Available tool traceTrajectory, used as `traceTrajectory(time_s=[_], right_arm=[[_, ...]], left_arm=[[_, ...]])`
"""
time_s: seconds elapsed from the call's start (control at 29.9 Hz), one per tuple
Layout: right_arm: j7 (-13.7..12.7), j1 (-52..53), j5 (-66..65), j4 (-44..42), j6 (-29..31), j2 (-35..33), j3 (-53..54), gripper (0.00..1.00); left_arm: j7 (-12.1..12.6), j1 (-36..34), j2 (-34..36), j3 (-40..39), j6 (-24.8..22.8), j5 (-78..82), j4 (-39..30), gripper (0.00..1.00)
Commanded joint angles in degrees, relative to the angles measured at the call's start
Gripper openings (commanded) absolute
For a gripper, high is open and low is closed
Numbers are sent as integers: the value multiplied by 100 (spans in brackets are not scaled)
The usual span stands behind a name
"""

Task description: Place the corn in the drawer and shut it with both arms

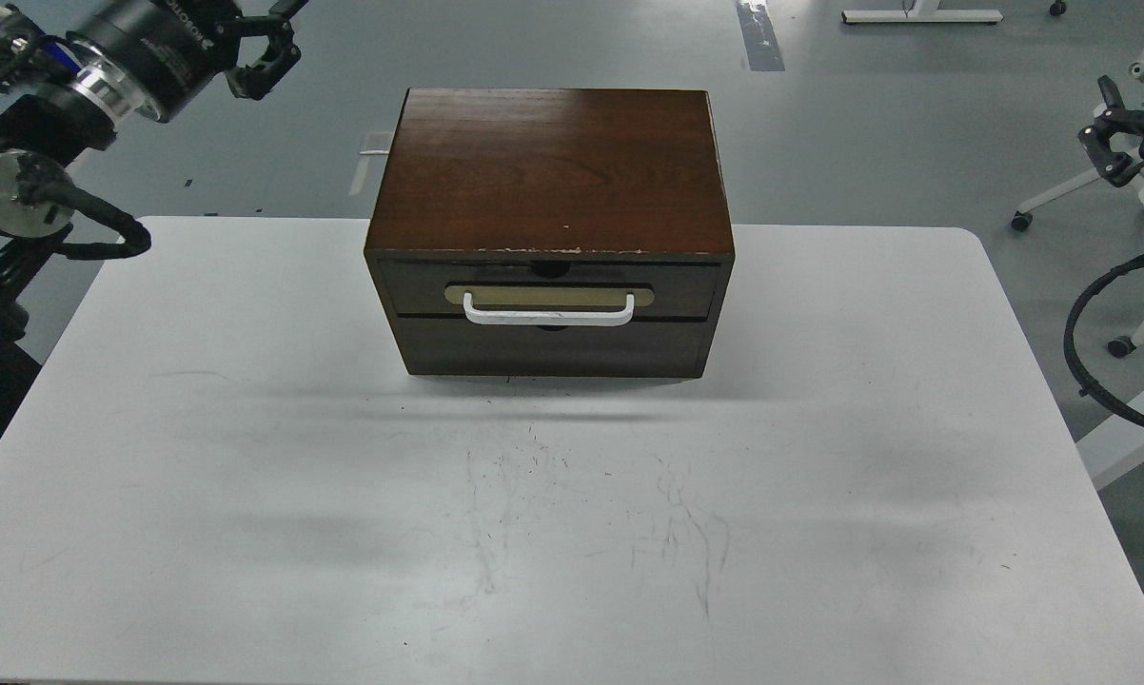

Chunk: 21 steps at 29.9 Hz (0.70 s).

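The dark brown wooden box (553,171) stands at the back middle of the white table (819,476). Its drawer (686,287), with a white bar handle (548,314) on a tan oval plate, sits shut in the box front. The corn is not in view. My left gripper (277,43) is raised at the top left, well left of the box, open and empty. My right gripper (1108,128) hangs off the table's right side, far from the box, open and empty.
A plain handleless dark panel (553,350) lies below the drawer. Black cables (1091,371) loop at the right edge beside the table. Grey floor and white stand legs (919,14) lie behind.
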Motion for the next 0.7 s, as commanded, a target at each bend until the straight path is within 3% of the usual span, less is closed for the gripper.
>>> traceTrajectory(time_s=[0.0, 0.1, 0.67], right_arm=[[-11, -32, 39, -18, 0, 164, 10, 100], [-37, -49, 241, 17, 0, 349, 36, 100], [-107, -357, 997, -18, 0, 798, 107, 100]], left_arm=[[-8, 223, -77, -20, -2, -431, 324, 98], [1, 452, -296, -98, -2, -484, 728, 98], [133, 1304, -700, -934, -2, -906, 1265, 98]])
